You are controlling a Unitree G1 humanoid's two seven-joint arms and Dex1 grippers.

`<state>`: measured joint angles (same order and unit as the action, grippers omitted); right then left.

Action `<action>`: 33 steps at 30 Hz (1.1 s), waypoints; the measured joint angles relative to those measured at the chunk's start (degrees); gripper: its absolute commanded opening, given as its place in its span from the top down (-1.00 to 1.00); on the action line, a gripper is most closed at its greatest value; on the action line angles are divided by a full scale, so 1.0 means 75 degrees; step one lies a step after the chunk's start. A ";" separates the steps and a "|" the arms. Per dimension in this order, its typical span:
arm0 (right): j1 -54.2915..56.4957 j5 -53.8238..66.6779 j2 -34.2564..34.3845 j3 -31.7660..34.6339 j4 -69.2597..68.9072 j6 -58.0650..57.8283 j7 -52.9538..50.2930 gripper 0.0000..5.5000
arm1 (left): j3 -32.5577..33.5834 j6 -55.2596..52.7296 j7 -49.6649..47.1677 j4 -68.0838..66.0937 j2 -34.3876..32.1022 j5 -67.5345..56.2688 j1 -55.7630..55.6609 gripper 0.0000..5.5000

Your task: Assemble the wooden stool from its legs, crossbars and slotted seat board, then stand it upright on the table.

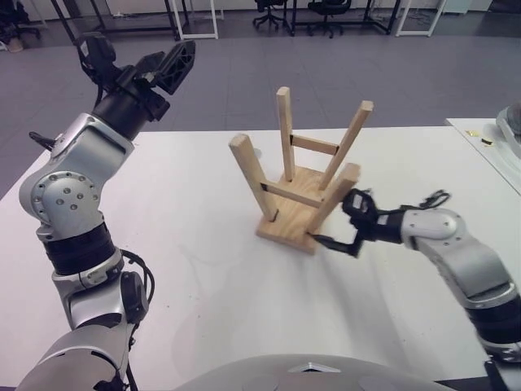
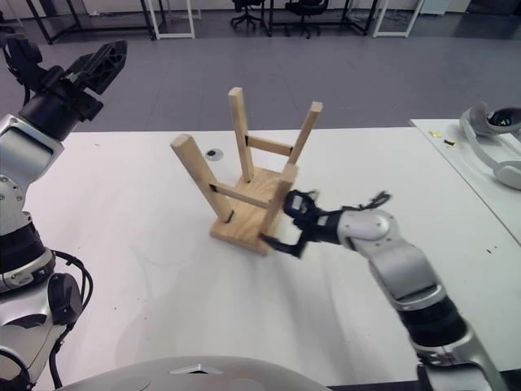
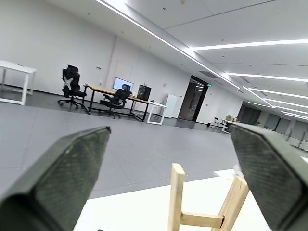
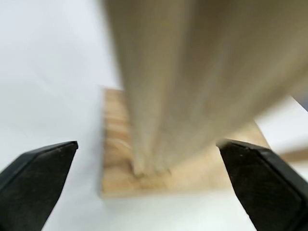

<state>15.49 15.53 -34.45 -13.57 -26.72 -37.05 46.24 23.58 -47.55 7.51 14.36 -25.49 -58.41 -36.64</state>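
- Stool (image 1: 297,191) stands upside down near the middle of the white table (image 1: 187,269), its seat board (image 1: 285,230) down on the tabletop.
- Its four legs point upward and splay outward, joined by crossbars (image 1: 314,146), so the long axis runs roughly vertical.
- Right gripper (image 1: 343,221) sits at the seat board's near right corner, fingers spread apart on either side of the nearest leg (image 1: 335,194), not clamped.
- Left gripper (image 1: 163,67) hangs raised, well apart from the stool on its left, fingers spread wide and holding nothing.
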 measured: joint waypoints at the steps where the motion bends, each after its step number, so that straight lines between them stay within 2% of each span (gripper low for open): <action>1: 0.0279 0.0042 0.0417 -0.0179 -0.0029 0.0029 -0.0105 -0.96 | 0.0001 0.0003 -0.0048 0.0021 0.0027 0.0000 0.0030 -0.64; 4: 0.0850 0.0584 0.1630 -0.0820 -0.0107 -0.0451 -0.0272 -0.96 | 0.0042 0.0051 -0.0102 0.0055 0.0055 0.0004 0.0085 -0.64; 6: 0.0831 0.0777 0.1706 -0.0785 0.0030 -0.0713 -0.0280 -0.96 | 0.0029 0.0054 -0.0094 0.0050 0.0055 0.0006 0.0086 -0.64; 10: 0.0671 0.0765 0.0867 0.0664 0.1379 -0.0617 -0.0345 -0.96 | 0.0006 0.0055 -0.0099 0.0237 0.0052 0.0014 0.0242 -0.64; 11: 0.0589 0.0848 0.0543 0.0846 0.1682 -0.0406 0.0075 -0.96 | -0.0044 0.0052 -0.0065 0.0346 0.0034 0.0020 0.0392 -0.64; 14: -0.0098 0.1052 -0.0854 0.0725 0.2034 -0.0079 0.2112 -0.96 | -0.0224 -0.0027 0.0835 0.0573 -0.0570 0.0116 0.1242 -0.64; 16: -0.0280 0.1067 -0.1285 0.0598 0.2401 0.0048 0.2843 -0.96 | -0.0262 -0.0008 0.1424 0.0529 -0.0999 0.0388 0.1704 -0.64; 18: -0.0017 0.0874 -0.1501 0.0609 0.3575 0.0368 0.3099 -0.96 | -0.0271 0.0070 0.2327 0.0451 -0.1602 0.0686 0.2492 -0.64; 21: 0.1605 0.0309 -0.0979 0.0959 0.5745 0.1259 0.2261 -0.96 | -0.0652 0.0189 0.3719 0.0557 -0.2076 0.0942 0.3590 -0.64; 23: 0.2391 0.0215 -0.0705 0.0974 0.6541 0.1677 0.2322 -0.96 | -0.0968 0.0281 0.4567 0.0852 -0.2447 0.1150 0.4223 -0.64; 26: 0.2777 0.0046 -0.0376 0.0800 0.7118 0.1850 0.2692 -0.96 | -0.1420 0.0580 0.5339 0.1152 -0.2933 0.1623 0.4635 -0.64; 29: 0.2770 0.0050 -0.0271 0.0417 0.6916 0.1814 0.3568 -0.96 | -0.1934 0.0717 0.5572 0.1243 -0.3003 0.2079 0.4798 -0.64; 33: 0.2439 0.0603 -0.0482 0.0266 0.5499 0.1345 0.4718 -0.96 | -0.2016 0.0730 0.5563 0.1336 -0.2955 0.2178 0.4803 -0.64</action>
<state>33.79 20.05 -38.07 -11.58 14.52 -26.96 81.62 8.46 -42.08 49.23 24.39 -47.65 -42.08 -0.61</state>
